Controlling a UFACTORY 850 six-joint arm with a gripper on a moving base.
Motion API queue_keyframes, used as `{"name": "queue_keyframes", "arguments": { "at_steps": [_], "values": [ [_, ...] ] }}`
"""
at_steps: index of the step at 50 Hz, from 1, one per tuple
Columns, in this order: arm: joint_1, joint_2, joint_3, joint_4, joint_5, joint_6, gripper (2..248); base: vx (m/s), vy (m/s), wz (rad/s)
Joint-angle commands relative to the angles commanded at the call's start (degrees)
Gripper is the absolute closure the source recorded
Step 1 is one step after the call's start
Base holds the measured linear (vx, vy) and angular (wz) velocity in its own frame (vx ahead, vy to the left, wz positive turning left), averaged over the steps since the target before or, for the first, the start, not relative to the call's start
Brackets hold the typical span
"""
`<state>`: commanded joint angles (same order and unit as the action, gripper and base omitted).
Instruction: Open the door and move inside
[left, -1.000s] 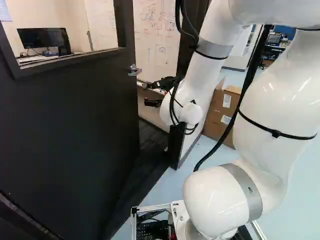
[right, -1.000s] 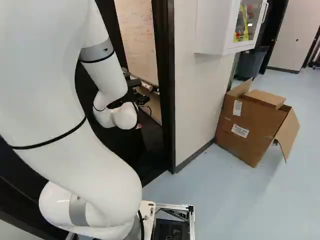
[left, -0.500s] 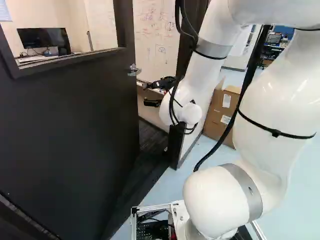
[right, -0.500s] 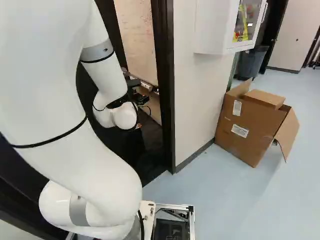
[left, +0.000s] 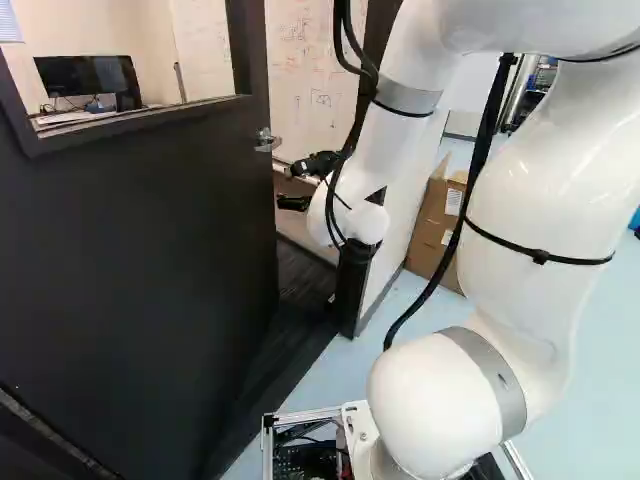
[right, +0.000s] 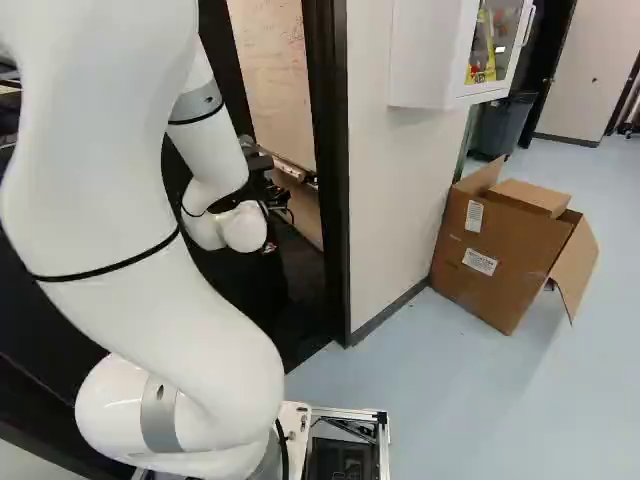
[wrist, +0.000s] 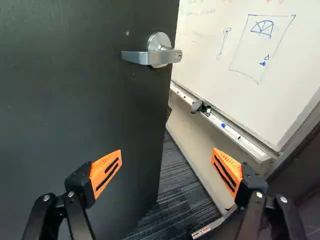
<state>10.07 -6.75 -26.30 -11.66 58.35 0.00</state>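
The dark door (left: 140, 250) stands ajar, its broad face toward the base and its upright free edge leaving a gap. Past that edge, inside the room, is the whiteboard (wrist: 240, 65). The white arm (left: 535, 185) rises on the near side of the door and reaches toward the gap. The handle (wrist: 155, 57) sits on the door's near face close to the free edge, its lever running level, back from that edge. The fingers (wrist: 100, 169) are spread wide and hold nothing, short of the door, one facing its panel, the other facing the gap. The handle lies ahead of them, higher on the door. Since the door looks unlatched, the move likely turns on pushing the panel near its free edge, away from the base.
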Motion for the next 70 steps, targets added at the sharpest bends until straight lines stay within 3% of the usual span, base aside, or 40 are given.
{"name": "queue_keyframes", "arguments": {
  "at_steps": [70],
  "values": [
    [12.4,-6.2,-7.0,13.1,-1.0,0.0,3,0.0,0.0,0.0]
  ]
}}
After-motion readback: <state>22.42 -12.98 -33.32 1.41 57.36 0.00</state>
